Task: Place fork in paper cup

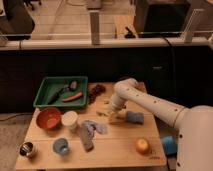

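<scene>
While the fork (103, 113) lies mid-frame on the table (115, 146), the paper cup (70, 119) stands well left of it. My gripper (116, 117) sits low just right of the fork; I cannot tell its opening or hold.

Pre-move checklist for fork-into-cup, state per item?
1. Gripper located: ok, low over the middle of the wooden table, at the arm's tip.
2. Small silvery metal fork in hand: not ok, it lies on the table by the gripper.
3. Plain white paper cup upright, mouth free: ok, it stands beside the round orange bowl.
4. Low path to the cup: not ok, the crumpled grey cloth lies between gripper and cup.
5. Look-alikes apart: ok, the light blue cup and shiny metal cup stand nearer the front edge.
</scene>
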